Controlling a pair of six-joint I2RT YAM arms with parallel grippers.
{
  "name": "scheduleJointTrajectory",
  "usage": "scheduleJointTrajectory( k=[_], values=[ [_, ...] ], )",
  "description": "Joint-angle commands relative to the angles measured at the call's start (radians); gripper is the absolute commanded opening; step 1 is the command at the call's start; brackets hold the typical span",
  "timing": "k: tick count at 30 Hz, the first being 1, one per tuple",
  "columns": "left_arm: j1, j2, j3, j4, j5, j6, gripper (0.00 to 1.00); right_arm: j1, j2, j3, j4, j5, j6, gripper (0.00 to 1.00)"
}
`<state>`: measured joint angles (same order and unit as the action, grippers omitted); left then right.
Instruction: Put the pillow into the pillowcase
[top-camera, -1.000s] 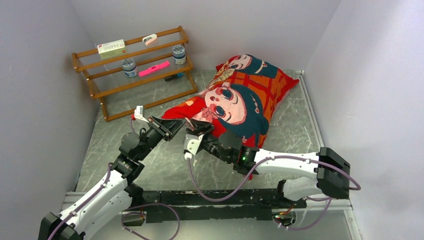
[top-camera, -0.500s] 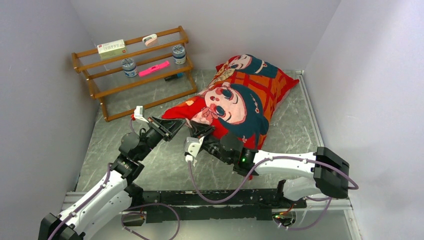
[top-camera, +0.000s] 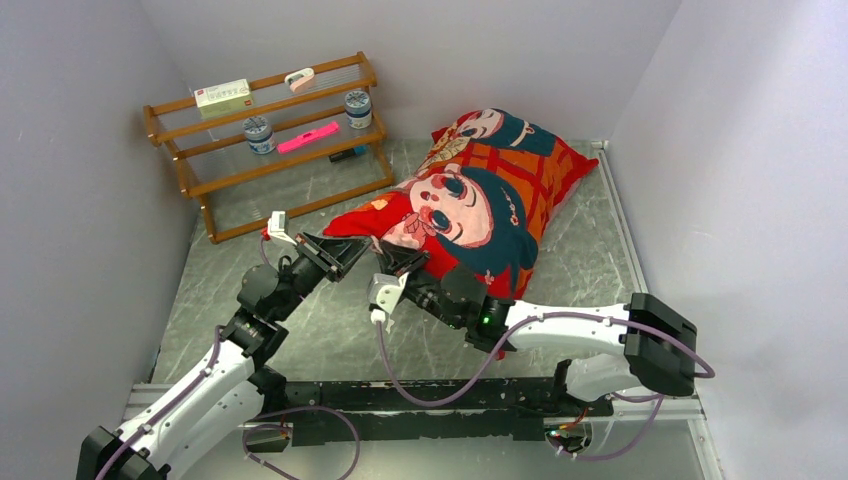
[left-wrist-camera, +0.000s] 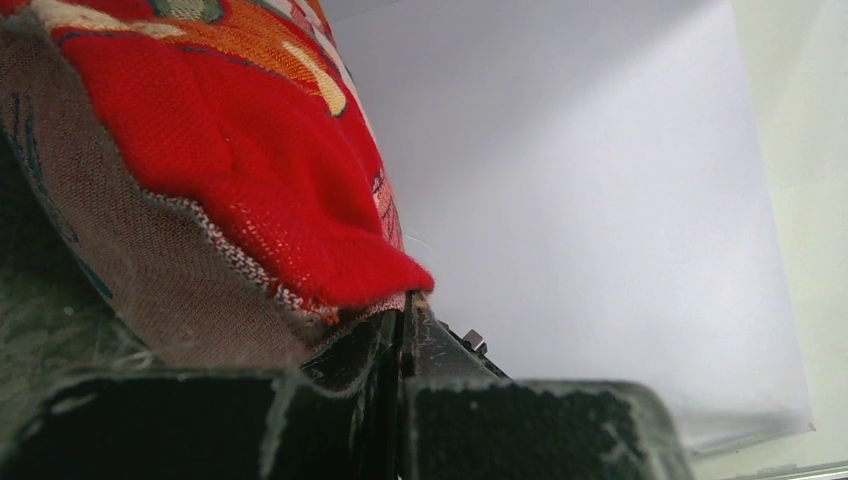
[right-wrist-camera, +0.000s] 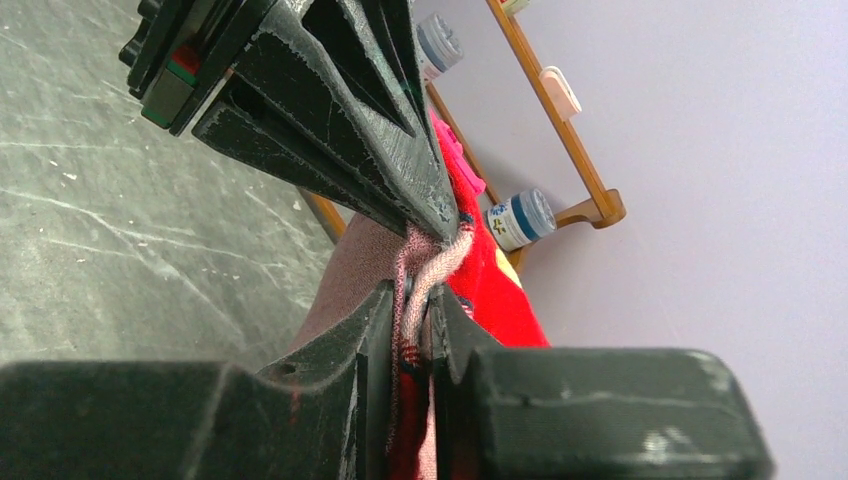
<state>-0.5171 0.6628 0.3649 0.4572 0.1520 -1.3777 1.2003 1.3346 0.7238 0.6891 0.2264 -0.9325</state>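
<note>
The red pillowcase (top-camera: 480, 200) with teal-haired cartoon faces lies plump across the back right of the table. The pillow is hidden; no white fabric shows. My left gripper (top-camera: 358, 250) sits at the case's near-left corner, jaws pressed together on its hem. In the left wrist view the red cloth and its pale reverse (left-wrist-camera: 250, 170) run down into the left gripper (left-wrist-camera: 405, 310). My right gripper (top-camera: 405, 262) is just beside it, closing on a fold of the same edge. The right wrist view shows pink and red pillowcase (right-wrist-camera: 490, 280) cloth between the right gripper's part-open jaws, with the left gripper (right-wrist-camera: 440, 215) right above.
A wooden rack (top-camera: 265, 130) stands at the back left, holding two jars (top-camera: 258, 133), a pink item (top-camera: 308, 137) and a box (top-camera: 222, 95). Grey walls close in the left, back and right. A metal rail (top-camera: 625, 230) runs along the table's right edge.
The right gripper's jaws are closing onto the pillowcase edge and the right arm has shifted slightly. The left arm and the pillowcase have stayed put.
</note>
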Motion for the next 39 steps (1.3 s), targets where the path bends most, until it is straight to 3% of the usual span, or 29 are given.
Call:
scheduleJointTrajectory(
  k=[1, 5, 14, 17, 21, 35, 37, 38, 39],
  values=[
    [-0.001, -0.017, 0.081, 0.138, -0.008, -0.026, 0.05, 0.005, 0.024, 0.011, 0.072, 0.014, 0.021, 0.22],
    [-0.001, -0.014, 0.08, 0.135, -0.009, -0.027, 0.05, 0.021, 0.031, 0.01, 0.092, 0.049, 0.038, 0.29],
    [-0.001, -0.006, 0.078, 0.14, -0.01, -0.032, 0.05, 0.051, 0.031, -0.009, 0.136, 0.088, 0.064, 0.28],
    [0.0, 0.005, 0.078, 0.149, -0.008, -0.039, 0.05, 0.069, 0.051, -0.005, 0.162, 0.121, 0.049, 0.2],
    [-0.001, 0.005, 0.079, 0.135, -0.009, -0.036, 0.05, 0.084, 0.061, -0.016, 0.206, 0.152, 0.032, 0.0],
    [0.0, -0.012, 0.091, 0.021, -0.029, -0.047, 0.05, 0.088, 0.023, -0.02, 0.127, 0.186, 0.102, 0.0],
    [-0.001, -0.011, 0.098, -0.012, -0.031, -0.076, 0.05, 0.089, 0.023, 0.01, 0.063, 0.235, 0.175, 0.32],
    [-0.001, -0.012, 0.102, -0.024, -0.034, -0.087, 0.05, 0.097, 0.021, 0.016, 0.04, 0.26, 0.201, 0.4],
    [-0.001, -0.012, 0.106, -0.035, -0.039, -0.092, 0.05, 0.11, 0.018, 0.015, 0.034, 0.286, 0.217, 0.41]
  ],
)
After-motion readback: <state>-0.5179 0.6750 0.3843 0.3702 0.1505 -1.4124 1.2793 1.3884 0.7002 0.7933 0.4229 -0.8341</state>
